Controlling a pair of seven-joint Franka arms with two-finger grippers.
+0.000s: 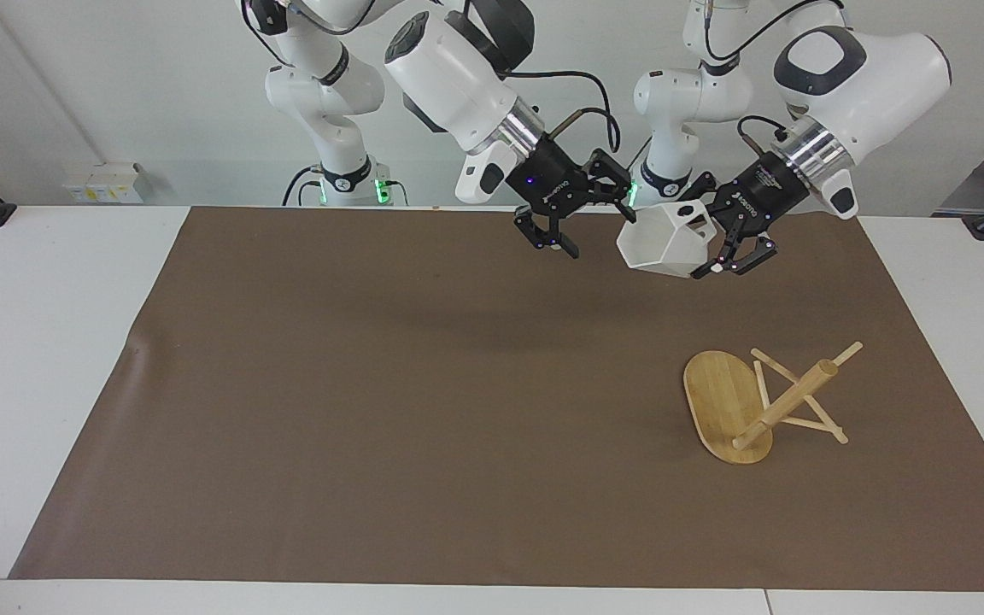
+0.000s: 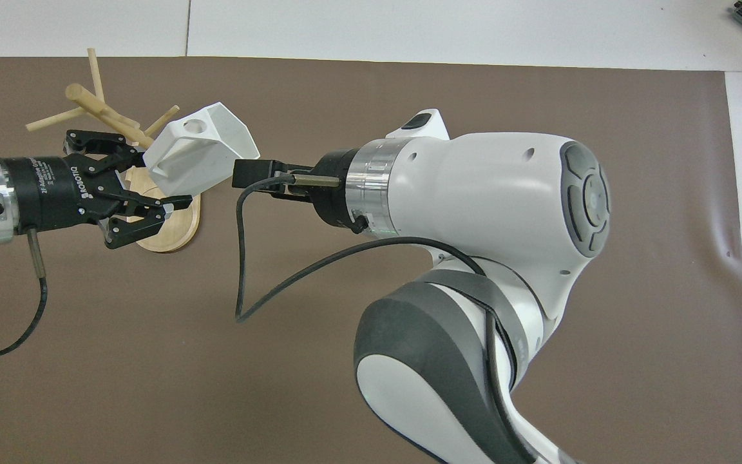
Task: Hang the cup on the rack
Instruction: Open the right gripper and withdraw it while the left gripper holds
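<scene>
Mid-air above a brown mat-covered surface point(image 1: 424, 410), toward the left arm's end of it, one small matte white faceted cup with a blocky, round-holed handle point(image 1: 661, 242) hangs tilted in the left end effector point(image 1: 727, 248), whose fingers pinch the cup's handle side.

Going left to right in the facing view: the right end effector point(image 1: 582, 218) hovers just beside the cup with its fingers spread and holding nothing, and daylight shows between it and the cup's rim. Next comes the cup and the left end effector gripping it. Below them on the mat, well apart from the cup and farther from the robots, stands one light bamboo mug rack with an oval base, a thick round post and thin peg sticks point(image 1: 765, 401); it is upright, base flat and post up, so its pegs stand ready.

The cup looks rigid, light and smooth-walled, probably brittle if dropped; its flat facets and the chunky handle offer the surest hold, though the handle's hole must stay free for a peg.

Count: one cup, one rack, two end effectors.
</scene>
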